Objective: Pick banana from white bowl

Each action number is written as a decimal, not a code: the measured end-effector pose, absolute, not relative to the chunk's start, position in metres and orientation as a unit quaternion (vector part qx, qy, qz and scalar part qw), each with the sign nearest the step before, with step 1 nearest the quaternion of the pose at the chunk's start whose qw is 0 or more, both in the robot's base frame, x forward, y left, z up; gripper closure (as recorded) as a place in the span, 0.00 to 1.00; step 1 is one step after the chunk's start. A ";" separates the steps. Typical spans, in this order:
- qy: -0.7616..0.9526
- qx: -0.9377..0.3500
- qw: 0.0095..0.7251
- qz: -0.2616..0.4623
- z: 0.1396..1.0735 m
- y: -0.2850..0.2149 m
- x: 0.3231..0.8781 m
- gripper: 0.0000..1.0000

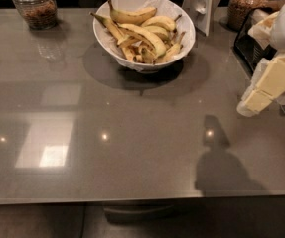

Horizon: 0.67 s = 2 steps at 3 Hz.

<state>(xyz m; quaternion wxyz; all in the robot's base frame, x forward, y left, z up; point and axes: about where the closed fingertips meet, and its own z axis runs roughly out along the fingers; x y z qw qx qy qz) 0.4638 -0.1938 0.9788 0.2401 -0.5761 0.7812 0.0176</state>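
The white bowl [179, 12] stands at the back middle of the grey table [107, 133]. It holds several yellow bananas [143, 33], some with brown spots, lying across one another. The top banana [132, 16] lies along the bowl's far side. My gripper [252, 103], cream-coloured, hangs at the right edge of the camera view, above the table. It is to the right of the bowl, nearer the front, and apart from it. It holds nothing that I can see.
A glass jar [34, 6] with brown contents stands at the back left, another jar [246, 6] at the back right. A white sign stand [204, 4] is just right of the bowl. A black rack [245, 48] sits by the gripper. The table's front edge [132, 198] runs along the bottom.
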 end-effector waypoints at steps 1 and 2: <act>0.781 -0.546 0.295 0.074 0.981 -0.171 0.491 0.00; 0.783 -0.512 0.328 0.133 0.986 -0.143 0.523 0.00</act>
